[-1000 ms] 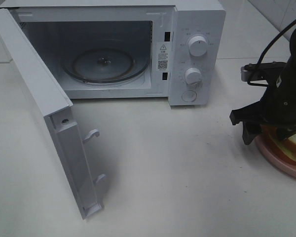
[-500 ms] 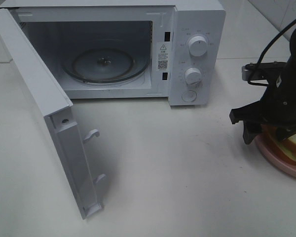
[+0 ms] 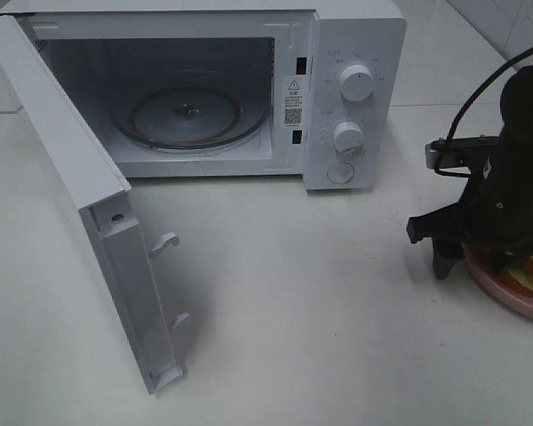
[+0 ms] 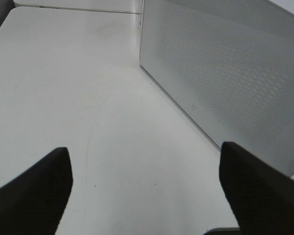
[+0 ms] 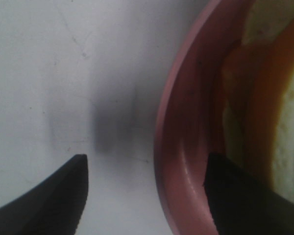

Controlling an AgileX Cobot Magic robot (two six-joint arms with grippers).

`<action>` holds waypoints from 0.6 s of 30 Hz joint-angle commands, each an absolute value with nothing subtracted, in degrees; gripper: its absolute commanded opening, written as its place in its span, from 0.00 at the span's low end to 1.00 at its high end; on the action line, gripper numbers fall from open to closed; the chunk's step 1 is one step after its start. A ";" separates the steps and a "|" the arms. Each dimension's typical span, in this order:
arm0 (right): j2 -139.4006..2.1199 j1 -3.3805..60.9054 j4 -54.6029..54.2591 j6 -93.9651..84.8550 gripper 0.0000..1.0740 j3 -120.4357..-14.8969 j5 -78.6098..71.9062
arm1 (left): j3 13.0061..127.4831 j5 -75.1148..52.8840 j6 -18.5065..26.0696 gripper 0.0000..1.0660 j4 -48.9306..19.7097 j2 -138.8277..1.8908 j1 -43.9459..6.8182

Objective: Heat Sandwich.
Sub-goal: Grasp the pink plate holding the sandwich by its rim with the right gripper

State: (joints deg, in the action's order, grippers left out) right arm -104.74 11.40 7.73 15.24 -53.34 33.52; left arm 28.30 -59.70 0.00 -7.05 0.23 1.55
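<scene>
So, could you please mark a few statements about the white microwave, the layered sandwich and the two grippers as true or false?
1. The white microwave has its door open. True.
2. The layered white-bread sandwich lies on the round glass turntable. False: it sits on the round pink plate on the table, right of the microwave; the turntable is bare.
3. The right gripper is open, with a finger on either side of the plate's rim. True.
4. The left gripper is shut on the door. False: it is open and holds nothing.
</scene>
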 commanded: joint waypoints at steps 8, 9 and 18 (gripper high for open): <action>-109.03 11.40 11.06 17.07 0.61 -53.23 31.86 | 28.13 -59.01 0.00 0.71 -7.16 1.49 1.20; -109.15 11.40 11.23 17.42 0.61 -53.23 31.86 | 28.13 -59.01 0.00 0.71 -7.16 1.49 1.20; -109.38 11.40 11.69 17.88 0.57 -53.23 31.91 | 28.13 -59.01 0.00 0.71 -7.16 1.49 1.20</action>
